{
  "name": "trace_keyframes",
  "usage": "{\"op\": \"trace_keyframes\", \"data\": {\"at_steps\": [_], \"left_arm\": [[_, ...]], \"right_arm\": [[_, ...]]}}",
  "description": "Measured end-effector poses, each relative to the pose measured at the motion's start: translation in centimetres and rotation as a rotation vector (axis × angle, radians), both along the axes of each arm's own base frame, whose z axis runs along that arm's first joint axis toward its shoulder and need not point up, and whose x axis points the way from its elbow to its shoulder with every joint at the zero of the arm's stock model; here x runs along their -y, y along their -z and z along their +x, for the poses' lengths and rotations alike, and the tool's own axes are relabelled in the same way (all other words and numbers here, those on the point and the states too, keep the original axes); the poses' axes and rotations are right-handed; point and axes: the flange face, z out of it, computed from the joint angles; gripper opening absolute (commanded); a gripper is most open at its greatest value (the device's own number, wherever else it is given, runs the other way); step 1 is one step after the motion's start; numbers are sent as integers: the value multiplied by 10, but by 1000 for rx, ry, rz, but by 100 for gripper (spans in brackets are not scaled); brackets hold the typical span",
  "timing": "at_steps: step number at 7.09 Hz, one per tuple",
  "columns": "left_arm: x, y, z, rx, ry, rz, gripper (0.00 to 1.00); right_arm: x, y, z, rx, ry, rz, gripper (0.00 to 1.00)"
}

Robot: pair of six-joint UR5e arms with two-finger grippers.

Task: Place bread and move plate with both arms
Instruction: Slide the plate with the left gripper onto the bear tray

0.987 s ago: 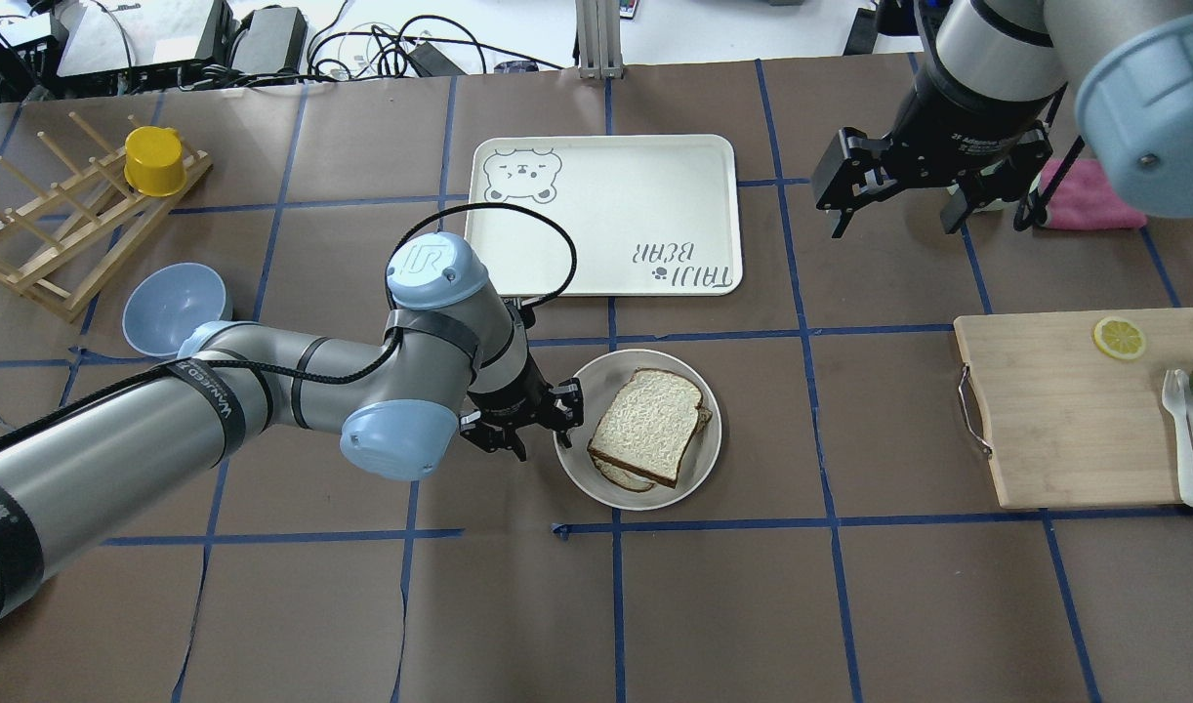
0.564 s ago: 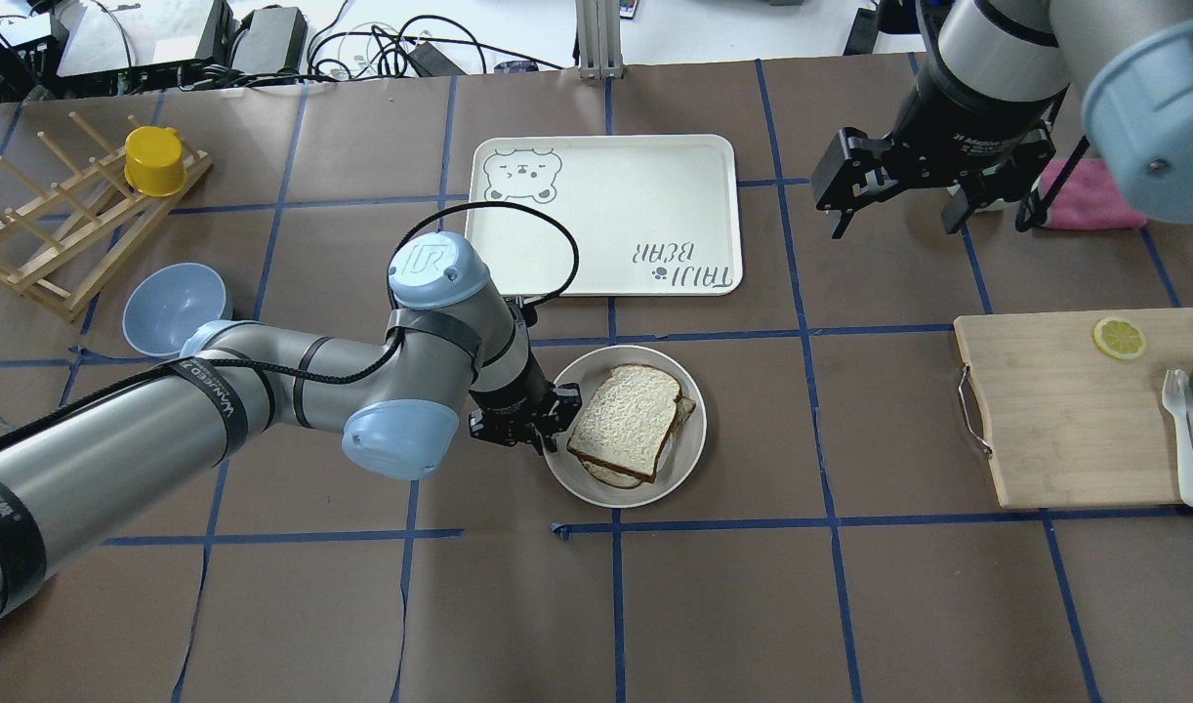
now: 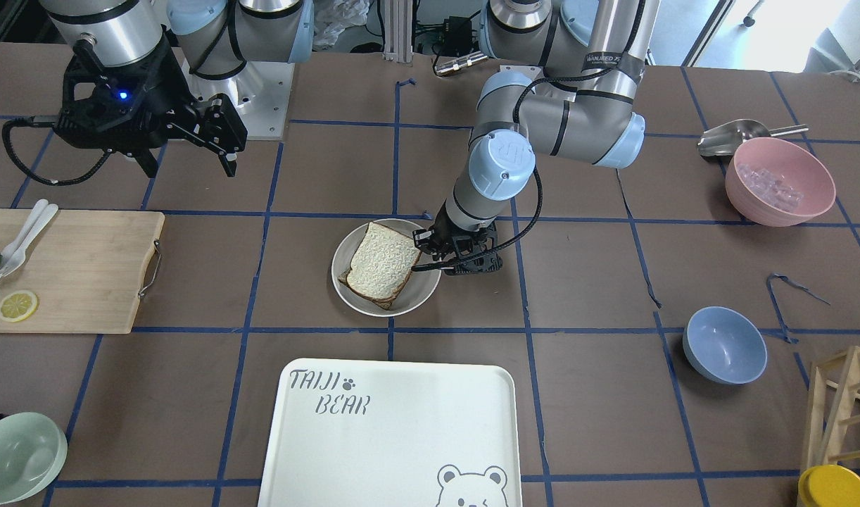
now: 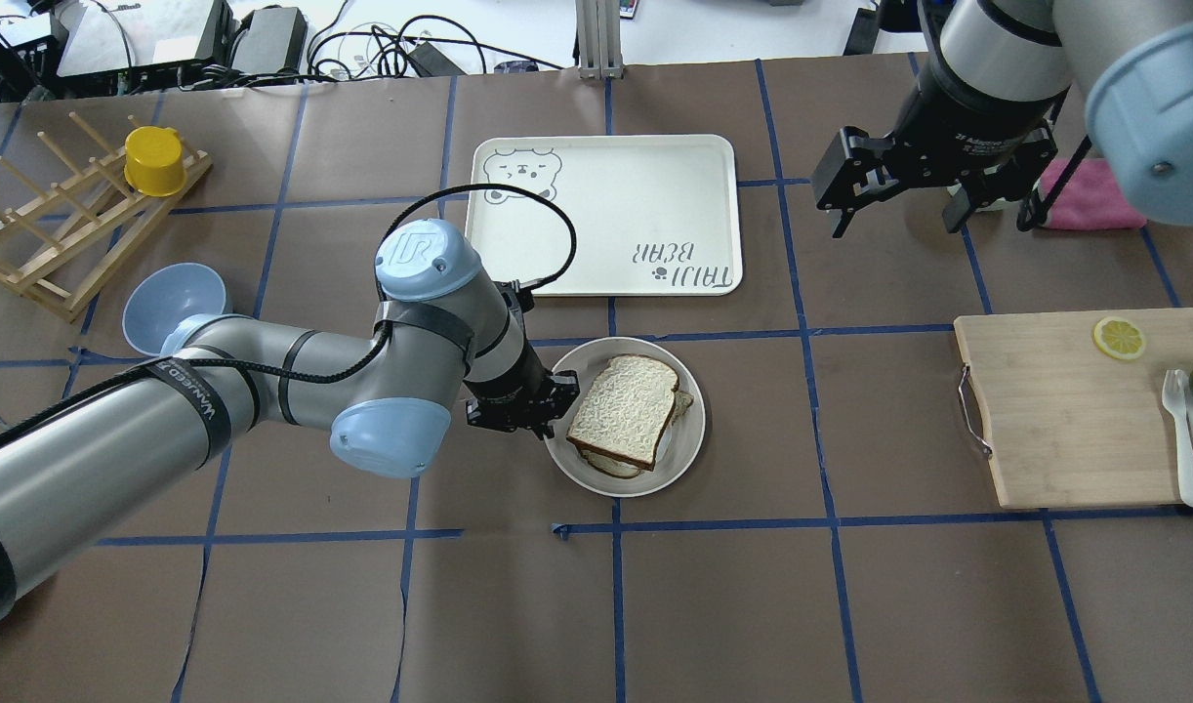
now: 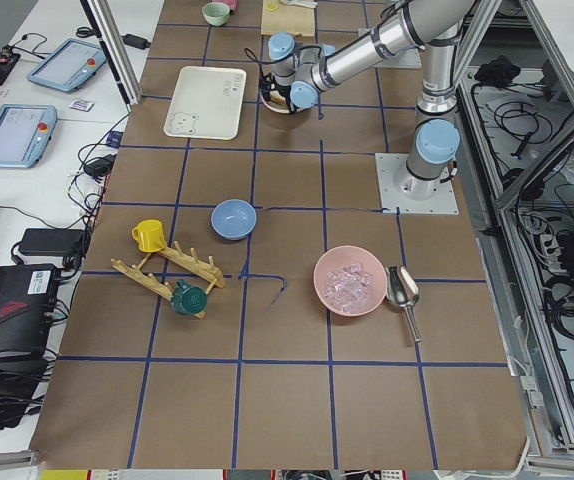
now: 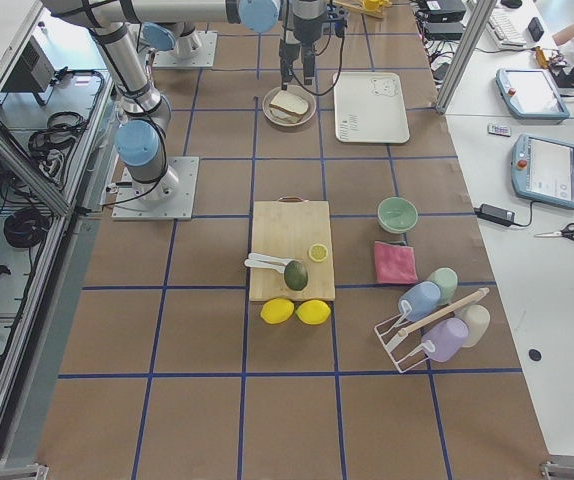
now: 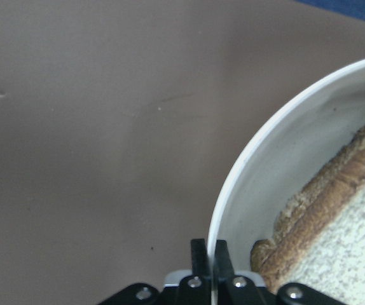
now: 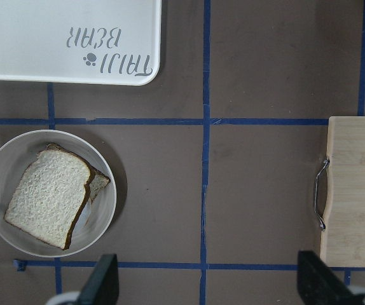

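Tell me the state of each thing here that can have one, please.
left gripper, shut on the rim of the plate, fingers either side of it.
right gripper, open, empty, above the table.
plate, gripped at its rim, carrying the bread.
bread, flat on the plate, over a second slice.
tray, empty.
blue bowl, upright, empty.
pink bowl, upright, holding clear cubes.
green bowl, upright, empty.

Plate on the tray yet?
No, the plate sits on the brown table cover, clear of the tray, with the left gripper shut on its rim.
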Motion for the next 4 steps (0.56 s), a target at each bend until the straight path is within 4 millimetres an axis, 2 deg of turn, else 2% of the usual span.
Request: {"op": "trace_keyframes", "data": {"at_steps": [2, 4], "left_arm": [[11, -26, 10, -52, -35, -54, 0], [46, -53, 28, -148, -97, -91, 0]], "right_arm": [[1, 2, -1, -6, 0, 4, 100], [1, 3, -5, -41, -2, 7, 100]]}}
